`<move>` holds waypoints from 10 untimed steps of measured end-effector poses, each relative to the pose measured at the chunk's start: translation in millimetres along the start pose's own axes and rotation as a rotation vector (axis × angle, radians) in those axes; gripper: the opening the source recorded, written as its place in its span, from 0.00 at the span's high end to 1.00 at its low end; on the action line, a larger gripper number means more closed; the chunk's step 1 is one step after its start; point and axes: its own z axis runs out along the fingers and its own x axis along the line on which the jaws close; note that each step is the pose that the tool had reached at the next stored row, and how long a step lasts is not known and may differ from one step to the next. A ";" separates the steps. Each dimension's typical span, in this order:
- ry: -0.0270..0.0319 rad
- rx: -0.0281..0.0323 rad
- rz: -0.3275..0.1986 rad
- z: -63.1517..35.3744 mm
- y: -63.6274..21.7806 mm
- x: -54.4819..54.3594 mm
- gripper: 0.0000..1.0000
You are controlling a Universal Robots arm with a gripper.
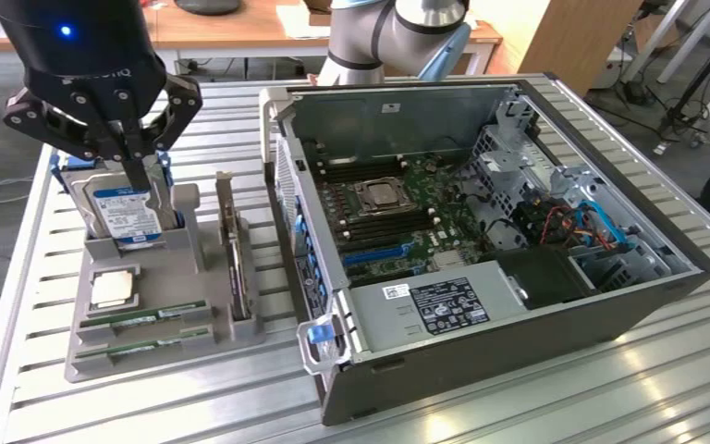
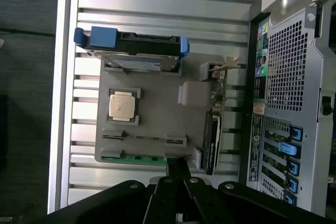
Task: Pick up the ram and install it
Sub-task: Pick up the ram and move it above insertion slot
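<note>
We judge the pick-up not yet begun: the gripper hangs closed and empty above the grey holder tray, while the ram, 1 of 2 green sticks, stands on its edge in a slot at the tray's near end. Taking it calls for parted jaws lined up across its thin edge. The wrist view's gripper body covers the tray's end, and we cannot tell which motherboard slots are free.

The gripper is matt black: a round body with a small blue light and pale lettering, then hinged link bars with round pivot pins, narrowing to slim black fingers. The arm is silver-grey tube with rounded, pale grey-blue joint housings
</note>
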 end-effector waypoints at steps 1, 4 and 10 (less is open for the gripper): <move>0.0008 0.0001 -0.017 0.0 0.0 0.0 0.89; 0.0029 -0.0001 -0.068 0.1 0.0 0.0 0.89; 0.0075 -0.0010 -0.174 0.2 0.0 0.0 0.89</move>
